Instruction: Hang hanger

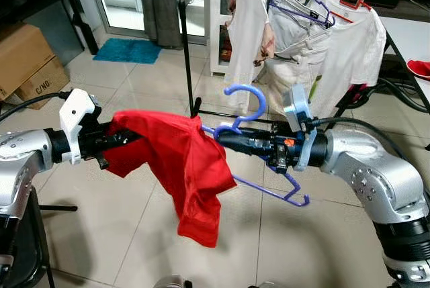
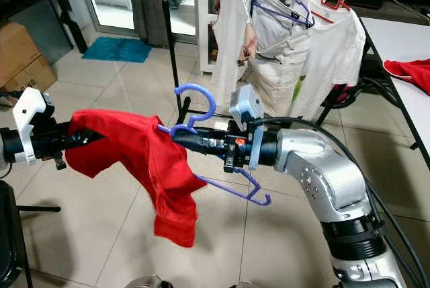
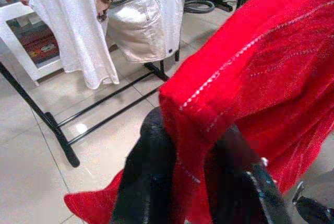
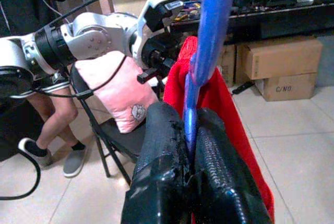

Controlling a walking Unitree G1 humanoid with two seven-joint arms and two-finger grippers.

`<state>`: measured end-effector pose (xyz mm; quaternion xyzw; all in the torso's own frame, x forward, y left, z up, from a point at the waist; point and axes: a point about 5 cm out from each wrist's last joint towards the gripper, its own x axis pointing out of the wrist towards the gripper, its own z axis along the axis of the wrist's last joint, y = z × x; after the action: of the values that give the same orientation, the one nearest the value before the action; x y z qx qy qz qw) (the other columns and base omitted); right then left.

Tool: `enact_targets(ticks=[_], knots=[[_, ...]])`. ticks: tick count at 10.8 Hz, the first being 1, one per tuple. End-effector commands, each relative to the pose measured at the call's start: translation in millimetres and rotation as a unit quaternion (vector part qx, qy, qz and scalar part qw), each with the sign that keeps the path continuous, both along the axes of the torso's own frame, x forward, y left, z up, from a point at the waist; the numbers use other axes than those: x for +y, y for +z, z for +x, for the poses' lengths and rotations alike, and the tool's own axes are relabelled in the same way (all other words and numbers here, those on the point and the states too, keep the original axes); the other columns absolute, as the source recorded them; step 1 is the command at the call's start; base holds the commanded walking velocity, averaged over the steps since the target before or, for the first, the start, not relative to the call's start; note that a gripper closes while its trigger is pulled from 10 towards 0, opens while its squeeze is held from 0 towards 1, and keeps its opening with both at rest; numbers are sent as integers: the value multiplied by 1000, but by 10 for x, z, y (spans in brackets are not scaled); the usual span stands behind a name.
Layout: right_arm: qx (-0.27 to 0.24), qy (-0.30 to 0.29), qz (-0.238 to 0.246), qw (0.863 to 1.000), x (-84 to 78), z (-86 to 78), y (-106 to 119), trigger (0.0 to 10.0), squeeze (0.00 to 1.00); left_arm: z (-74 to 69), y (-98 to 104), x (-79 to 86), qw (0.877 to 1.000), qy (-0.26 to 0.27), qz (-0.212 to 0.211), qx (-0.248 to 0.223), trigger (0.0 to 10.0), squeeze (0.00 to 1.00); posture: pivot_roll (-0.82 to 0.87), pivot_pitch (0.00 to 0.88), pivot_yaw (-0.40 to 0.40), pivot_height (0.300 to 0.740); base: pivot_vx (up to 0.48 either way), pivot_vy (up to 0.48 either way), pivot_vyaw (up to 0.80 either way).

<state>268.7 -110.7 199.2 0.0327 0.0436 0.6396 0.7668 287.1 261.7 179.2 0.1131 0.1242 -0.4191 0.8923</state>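
Between the two arms, head views: right gripper [image 1: 225, 139] clamps the blue hanger [image 1: 250, 103] just below its hook, hook up. Left gripper [image 1: 124, 137] is closed on one edge of the red shirt [image 1: 181, 167], which is draped over one arm of the hanger while the other arm [image 1: 285, 193] juts out bare. Both are held in mid-air over the tiled floor [image 1: 121, 227], well apart from the clothes rack [image 1: 190, 66] behind, where white shirts [image 1: 349, 53] and other hangers hang

Left wrist view: both fingers [image 3: 148, 182] pinch a fold of the red cloth; rack base [image 3: 62, 140] and white garments show beyond

Right wrist view: fingers [image 4: 159, 166] are pressed tight on the blue hanger shaft, the red shirt hanging past them. Beyond are the left arm, a chair with a pink cushion [image 4: 117, 96], a person's legs [image 4: 52, 125] and cardboard boxes [image 4: 284, 62]

Judgement: dressing looks only partly done, one shoulder apparently unseated. Carrying to the rack and hooking on the rail are not yet done
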Motion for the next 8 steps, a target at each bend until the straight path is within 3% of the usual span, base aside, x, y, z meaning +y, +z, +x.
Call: enact_targets(ticks=[1,4,5,8], knots=[[-21,23,11,999,23,-44,96,10000,0,2,91,25,1000,3,2,-12,0,0,-8,6,30,740,0,0,0],[-21,19,6,1000,-10,-39,90,10000,0,-3,101,55,1000,14,-5,-14,0,0,-11,3,32,740,0,0,0],[-22,10,4,1000,-43,-19,89,10000,0,36,113,168,998,64,-1,-26,0,0,-12,1,33,740,0,0,0],[-20,11,4,1000,-34,-24,75,10000,0,94,108,323,989,140,32,-43,0,0,-11,2,30,740,0,0,0]])
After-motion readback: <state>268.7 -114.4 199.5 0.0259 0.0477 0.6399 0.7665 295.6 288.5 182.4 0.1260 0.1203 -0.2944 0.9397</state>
